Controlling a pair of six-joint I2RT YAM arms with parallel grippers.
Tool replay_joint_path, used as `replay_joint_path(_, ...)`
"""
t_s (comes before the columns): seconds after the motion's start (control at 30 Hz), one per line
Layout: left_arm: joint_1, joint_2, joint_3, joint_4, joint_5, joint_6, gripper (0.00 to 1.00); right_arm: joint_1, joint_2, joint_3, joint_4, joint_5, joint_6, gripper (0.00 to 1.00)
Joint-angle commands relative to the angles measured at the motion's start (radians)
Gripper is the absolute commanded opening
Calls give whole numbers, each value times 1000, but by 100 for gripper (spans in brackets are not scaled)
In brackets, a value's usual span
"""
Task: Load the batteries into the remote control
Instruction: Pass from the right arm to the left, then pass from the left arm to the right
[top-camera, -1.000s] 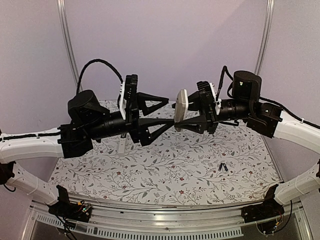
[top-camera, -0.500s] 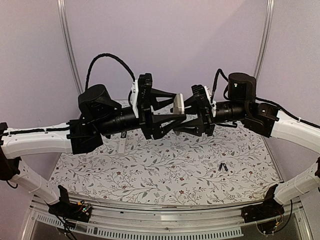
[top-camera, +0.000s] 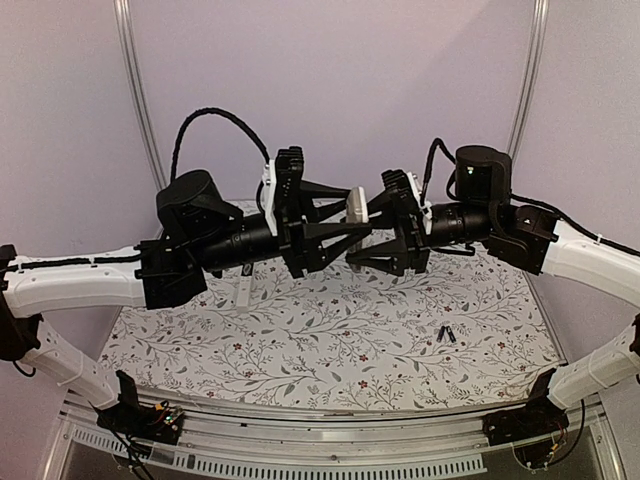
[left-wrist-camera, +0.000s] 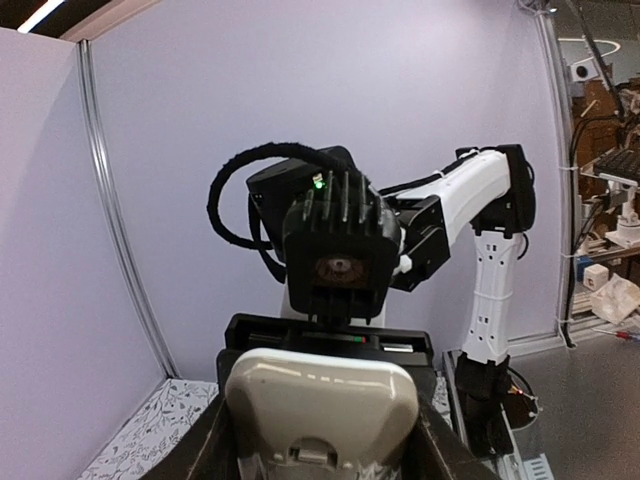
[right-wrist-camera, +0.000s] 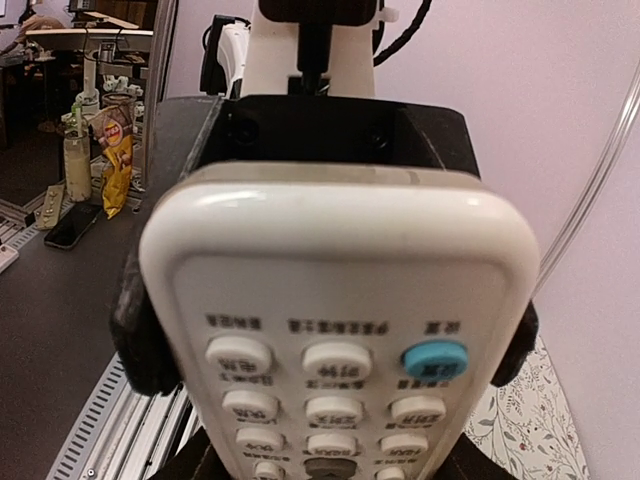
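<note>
Left pincer grips the remote (top-camera: 356, 207) by its long edges, holding it in the air well above the table; the right wrist camera shows a dark finger (right-wrist-camera: 135, 340) at each side of the cream casing, the button face toward the lens, one blue button among the white ones. Right pincer meets it from the opposite side, both arms stretched roughly level toward each other; its fingers are opening around the other end of the remote. From the left wrist the remote shows its plain back, with a small latch near the lower edge. Two batteries (top-camera: 446, 335), small and dark, lie close together on the flowered cloth (top-camera: 330, 350) at the right side of the table, well apart from the remote; a pale narrow strip (top-camera: 245, 291) lies on the cloth under the left arm, partly hidden.
</note>
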Motion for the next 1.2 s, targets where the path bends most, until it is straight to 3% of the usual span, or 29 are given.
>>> replay_joint_path(0.0,-7,-9,-23,53,19,-44,0,3,-18,38,-1,20,-18,65)
replay_joint_path(0.23,-8,-2,-32,68,36,-53,0,8,-8,61,2,-7,-2,72)
replay_joint_path(0.73,-6,14,-42,47,25,-32,0,14,1,82,-6,-20,5,65)
replay_joint_path(0.77,-6,14,-42,48,25,-32,0,15,1,83,-7,-20,7,63)
replay_joint_path(0.93,-6,20,-50,42,19,-20,0,15,7,89,-16,-26,14,33)
replay_joint_path(1.17,-7,16,-56,55,19,-30,0,16,6,85,-35,-19,11,18)
